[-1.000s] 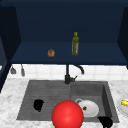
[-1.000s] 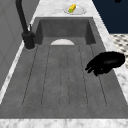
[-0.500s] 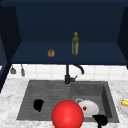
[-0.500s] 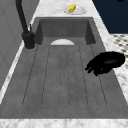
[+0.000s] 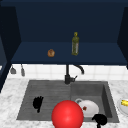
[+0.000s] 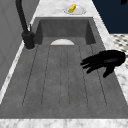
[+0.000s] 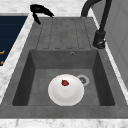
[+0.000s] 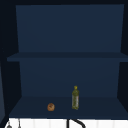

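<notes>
You have the dark cabinet (image 8: 70, 32) above as the biggest thing here, with its lower shelf carrying an olive-green bottle (image 5: 75, 43) upright near the middle and a small brown round item (image 5: 51, 53) to its left, well apart from each other. Below it the grey sink (image 5: 25, 100) spans the counter: ridged draining board on the left, deep basin on the right, black tap (image 5: 68, 75) at the far edge between them. A big red ball (image 5: 67, 114) sits at the near edge in the front view, partly covering the basin's near left corner. In the basin a white plate (image 7: 66, 90) lies flat with a small red piece (image 7: 65, 82) on it, just beside the drain. On the counter to the right rests a second plate (image 5: 120, 106) bearing something yellow (image 6: 72, 7). Your left hand (image 5: 38, 103) hovers over the near part of the draining board, fingers straight and loosely spread, holding nothing; the left side view shows it reaching in from the near rim. Your right hand (image 5: 99, 119) hangs at the basin's near right edge, closest to the white plate; you cannot tell how its fingers are set. Compared with the pictures of a second ago, your left hand has opened from a balled-up shape, but every item sits where it was, so no grasp or contact has begun.
</notes>
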`<action>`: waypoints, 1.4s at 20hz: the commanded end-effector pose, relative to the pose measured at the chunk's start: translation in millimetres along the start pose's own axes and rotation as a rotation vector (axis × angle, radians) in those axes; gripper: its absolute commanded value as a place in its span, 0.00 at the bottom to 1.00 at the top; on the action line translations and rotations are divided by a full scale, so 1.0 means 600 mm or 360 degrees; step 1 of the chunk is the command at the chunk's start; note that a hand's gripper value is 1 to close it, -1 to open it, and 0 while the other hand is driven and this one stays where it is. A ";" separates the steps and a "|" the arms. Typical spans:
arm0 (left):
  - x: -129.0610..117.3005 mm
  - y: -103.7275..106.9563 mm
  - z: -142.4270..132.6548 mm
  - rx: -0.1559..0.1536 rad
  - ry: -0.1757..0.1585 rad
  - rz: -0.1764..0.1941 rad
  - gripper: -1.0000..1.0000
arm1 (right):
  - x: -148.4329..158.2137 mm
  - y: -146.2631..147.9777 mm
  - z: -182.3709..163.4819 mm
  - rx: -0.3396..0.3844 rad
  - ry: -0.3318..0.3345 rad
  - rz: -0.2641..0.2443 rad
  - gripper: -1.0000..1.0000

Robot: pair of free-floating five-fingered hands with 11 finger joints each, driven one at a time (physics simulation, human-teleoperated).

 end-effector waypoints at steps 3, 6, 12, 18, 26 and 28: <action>0.000 0.004 0.007 -0.0001 0.0022 -0.0004 0.00 | 0.000 0.000 0.000 -0.0002 0.0001 -0.0002 0.50; 0.006 0.005 0.010 -0.0031 0.0010 0.0002 0.00 | 0.000 0.000 0.000 -0.0004 0.0001 -0.0004 0.50; 0.014 0.002 0.073 -0.0002 0.0040 0.0012 0.00 | 0.000 0.000 0.000 -0.0006 0.0003 -0.0007 0.50; 0.008 0.002 0.141 -0.0001 0.0017 0.0037 0.00 | 0.000 0.000 0.000 -0.0007 0.0003 -0.0009 0.50; 0.010 0.014 0.248 0.0014 -0.0011 0.0085 0.00 | 0.000 0.000 0.000 -0.0008 0.0004 -0.0010 0.50; 0.012 0.020 0.275 0.0019 -0.0012 0.0087 0.00 | 0.000 0.000 0.000 -0.0008 0.0004 -0.0010 0.50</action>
